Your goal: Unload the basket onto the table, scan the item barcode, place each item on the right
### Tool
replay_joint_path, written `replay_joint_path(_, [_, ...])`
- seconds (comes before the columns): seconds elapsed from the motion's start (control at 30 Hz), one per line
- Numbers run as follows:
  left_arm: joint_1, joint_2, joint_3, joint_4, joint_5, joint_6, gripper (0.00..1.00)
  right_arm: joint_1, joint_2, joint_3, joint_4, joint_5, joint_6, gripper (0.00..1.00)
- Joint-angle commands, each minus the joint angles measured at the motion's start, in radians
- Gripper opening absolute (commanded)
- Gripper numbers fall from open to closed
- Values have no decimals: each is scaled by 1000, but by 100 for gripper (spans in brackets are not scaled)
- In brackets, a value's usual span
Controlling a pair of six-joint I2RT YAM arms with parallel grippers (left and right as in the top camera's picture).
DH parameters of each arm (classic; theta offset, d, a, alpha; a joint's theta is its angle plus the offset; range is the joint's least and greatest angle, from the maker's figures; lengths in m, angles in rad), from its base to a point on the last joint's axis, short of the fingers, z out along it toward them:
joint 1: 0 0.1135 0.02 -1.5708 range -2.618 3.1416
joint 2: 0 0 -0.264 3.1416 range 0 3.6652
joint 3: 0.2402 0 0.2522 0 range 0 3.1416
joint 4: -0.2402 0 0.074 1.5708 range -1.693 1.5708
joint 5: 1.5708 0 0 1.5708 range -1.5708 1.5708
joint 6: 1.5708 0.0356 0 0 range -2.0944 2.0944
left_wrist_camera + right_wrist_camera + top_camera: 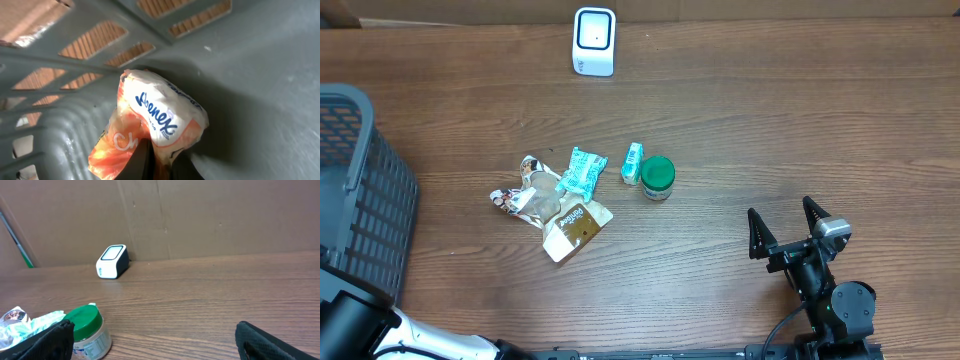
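Basket holds a Kleenex pack, left fingers pinched on its edge; right fingers spread wide.

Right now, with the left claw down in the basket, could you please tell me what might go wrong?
The left claw seems to pinch the Kleenex pack only by its thin wrapper edge, so it may slip free on lifting. The pack lies in a corner of the basket and could snag on its slatted wall.

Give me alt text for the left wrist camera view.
An orange and white Kleenex pack sits inside a gray slatted basket, its lower edge pinched between the left gripper's dark fingers. Brown wood shows through the basket's slots.
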Motion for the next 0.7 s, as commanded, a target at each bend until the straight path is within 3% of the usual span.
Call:
replay_joint_path(0.0, [-22, -35, 0, -46, 231, -68, 4, -3, -7, -3, 4, 6, -2, 100])
replay_joint_path(0.13, [-87, -215, 104, -50, 526, -189, 4, -3, -7, -3, 4, 6, -2, 100])
replay_joint_path(0.37, [-274, -510, 264, -150, 713, -344, 4, -3, -7, -3, 4, 6, -2, 100])
replay_joint_path(0.5, [-487, -617, 261, -288, 743, -370, 4, -3, -7, -3, 4, 6, -2, 100])
replay_joint_path(0.6, [-804, -609, 216, -425, 689, -371, 4, -3, -7, -3, 4, 6, -2, 100])
replay_joint_path(0.67, [-949, -583, 166, -417, 671, -391, 4, -3, -7, -3, 4, 6, -2, 100])
